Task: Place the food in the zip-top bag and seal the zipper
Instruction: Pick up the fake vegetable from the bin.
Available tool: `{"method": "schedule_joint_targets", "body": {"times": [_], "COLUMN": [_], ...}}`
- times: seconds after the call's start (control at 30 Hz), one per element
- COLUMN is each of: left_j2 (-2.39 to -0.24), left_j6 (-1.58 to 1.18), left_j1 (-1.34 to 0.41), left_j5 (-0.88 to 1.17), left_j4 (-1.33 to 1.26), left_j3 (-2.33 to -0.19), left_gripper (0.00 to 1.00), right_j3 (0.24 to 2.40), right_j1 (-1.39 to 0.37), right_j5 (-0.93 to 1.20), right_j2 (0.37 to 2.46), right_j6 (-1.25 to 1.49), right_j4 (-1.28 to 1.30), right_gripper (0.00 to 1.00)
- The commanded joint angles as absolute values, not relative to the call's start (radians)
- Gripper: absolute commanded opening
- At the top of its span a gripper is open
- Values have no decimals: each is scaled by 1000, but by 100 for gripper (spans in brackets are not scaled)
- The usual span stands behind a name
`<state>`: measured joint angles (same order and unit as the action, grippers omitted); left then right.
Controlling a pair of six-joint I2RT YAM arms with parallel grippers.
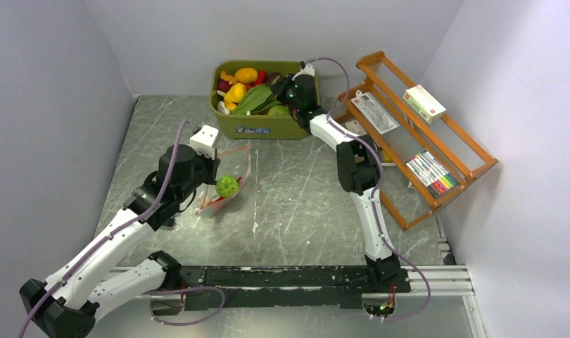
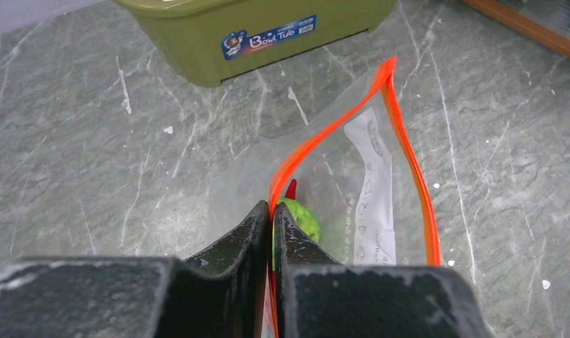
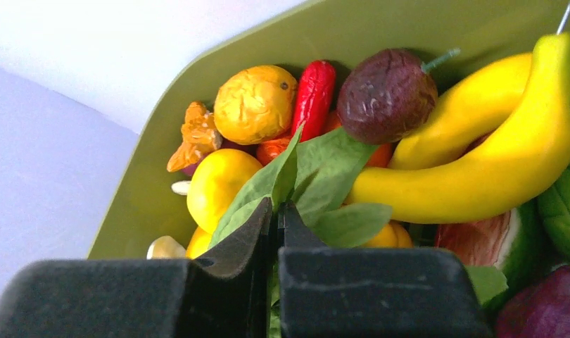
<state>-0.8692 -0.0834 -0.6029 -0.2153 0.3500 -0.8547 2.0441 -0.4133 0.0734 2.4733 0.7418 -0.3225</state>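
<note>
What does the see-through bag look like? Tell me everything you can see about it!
The zip-top bag is thin, clear plastic with a red-orange zipper strip around its mouth and a white printed panel on one side. Its mouth stands open. It hangs above the grey marbled table, near the green tub. The left gripper pinches the orange rim between closed fingers. Inside are a green round toy and a red piece.
</note>
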Motion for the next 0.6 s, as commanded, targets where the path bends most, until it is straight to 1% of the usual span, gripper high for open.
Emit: {"method": "schedule_joint_targets", "body": {"times": [0.0,0.2,0.57], "left_j2": [-870,-868,-933], "left_j6": [-117,-133,-206], "left_j1": [-575,-566,-565], "left_j5": [-178,-164,-187], "left_j4": [325,314,318], "left_j3": [-862,-856,-889], "left_gripper": [7,7,7], "right_j3": [2002,1939,1856], "right_j1": [-400,-399,-400], "right_j5": [100,79,61], "right_j2": [2352,2256,2109], "right_j6": [641,571,387], "right_j4": [-413,-449,-462], "right_gripper": [0,0,0]}}
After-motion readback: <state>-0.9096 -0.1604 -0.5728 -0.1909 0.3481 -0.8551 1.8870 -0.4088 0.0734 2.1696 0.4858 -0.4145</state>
